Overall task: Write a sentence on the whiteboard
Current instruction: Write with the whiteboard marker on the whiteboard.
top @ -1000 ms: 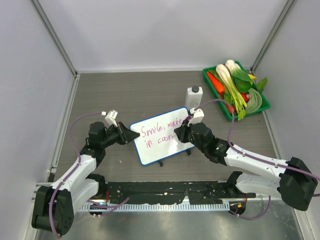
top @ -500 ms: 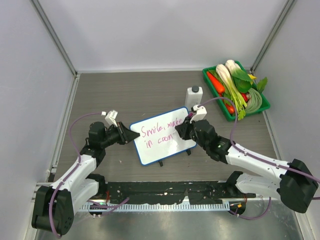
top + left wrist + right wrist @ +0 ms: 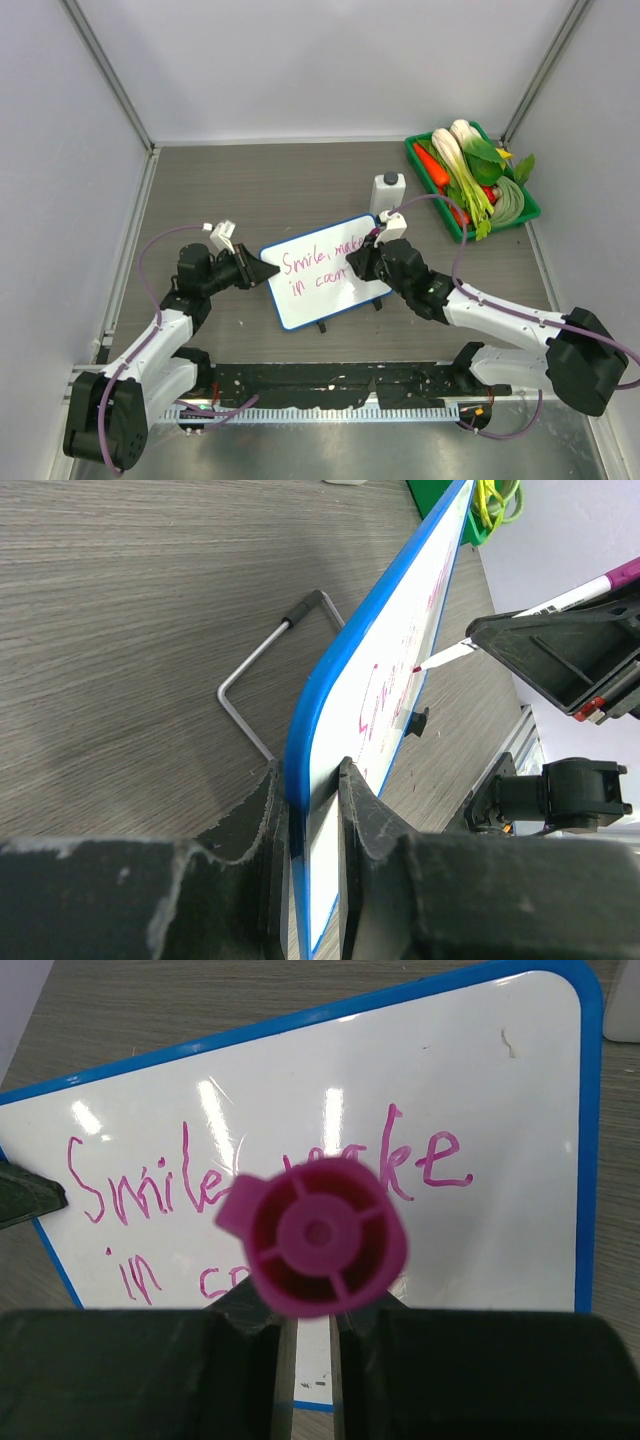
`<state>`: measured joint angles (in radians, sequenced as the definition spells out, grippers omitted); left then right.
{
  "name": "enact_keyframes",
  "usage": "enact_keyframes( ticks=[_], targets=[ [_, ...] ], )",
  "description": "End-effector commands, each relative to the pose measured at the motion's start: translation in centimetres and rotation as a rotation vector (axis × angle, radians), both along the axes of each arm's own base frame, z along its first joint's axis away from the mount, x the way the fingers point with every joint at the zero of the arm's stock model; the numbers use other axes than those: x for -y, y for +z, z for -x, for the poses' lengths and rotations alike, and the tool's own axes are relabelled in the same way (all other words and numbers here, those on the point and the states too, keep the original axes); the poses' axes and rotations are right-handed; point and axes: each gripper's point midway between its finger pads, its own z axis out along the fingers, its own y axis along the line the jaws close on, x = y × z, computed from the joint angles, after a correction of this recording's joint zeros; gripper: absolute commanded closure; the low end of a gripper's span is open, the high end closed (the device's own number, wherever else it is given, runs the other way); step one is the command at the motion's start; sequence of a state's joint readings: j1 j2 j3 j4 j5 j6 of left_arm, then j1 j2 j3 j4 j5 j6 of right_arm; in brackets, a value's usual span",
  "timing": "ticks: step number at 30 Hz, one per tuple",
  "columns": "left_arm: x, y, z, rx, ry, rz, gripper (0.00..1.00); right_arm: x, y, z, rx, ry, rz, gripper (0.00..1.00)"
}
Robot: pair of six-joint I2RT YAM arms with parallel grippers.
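grey wood-grain table [image 3: 250, 180], white walls [image 3: 320, 60]; left gripper [image 3: 266, 274] pinches whiteboard [image 3: 322, 298], right gripper [image 3: 362, 263] pinches marker [image 3: 315, 1235].

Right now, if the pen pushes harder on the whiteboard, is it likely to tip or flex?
The whiteboard looks thin and light, propped on a slim wire foot, so alone it would probably tip backward. The left fingers clamp its blue edge, which likely steadies it. Its edge runs straight, so probably stiff.

You see the whiteboard [image 3: 318, 302], white with a thin blue rim and rounded corners, propped at a slant on 2 black feet at mid-table. Its sentence [image 3: 322, 265] runs in 2 magenta handwritten lines: "Smile make" above "in co…".
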<state>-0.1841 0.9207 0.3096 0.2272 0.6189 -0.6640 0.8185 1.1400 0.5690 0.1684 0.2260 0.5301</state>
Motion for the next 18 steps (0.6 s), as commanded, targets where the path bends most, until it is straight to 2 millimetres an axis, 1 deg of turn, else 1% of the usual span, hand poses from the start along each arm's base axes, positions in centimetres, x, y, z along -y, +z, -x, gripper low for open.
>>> enact_keyframes(
  ticks=[1,11,18],
  targets=[
    [-2.9,-2.6,-1.6,0.023,0.124,-0.154,1.00,-0.3,1.3,-0.9,0.038,-0.028,-0.035,0.99],
    [-2.8,-2.7,-1.6,0.023,0.124,-0.155,1.00,1.5,0.4,-0.9,0.033,-0.083,0.004,0.98],
    [-2.8,-2.6,-1.6,0.023,0.124,-0.154,1.00,2.6,0.5,-1.0,0.037,-0.118,0.019,0.99]
  ],
)
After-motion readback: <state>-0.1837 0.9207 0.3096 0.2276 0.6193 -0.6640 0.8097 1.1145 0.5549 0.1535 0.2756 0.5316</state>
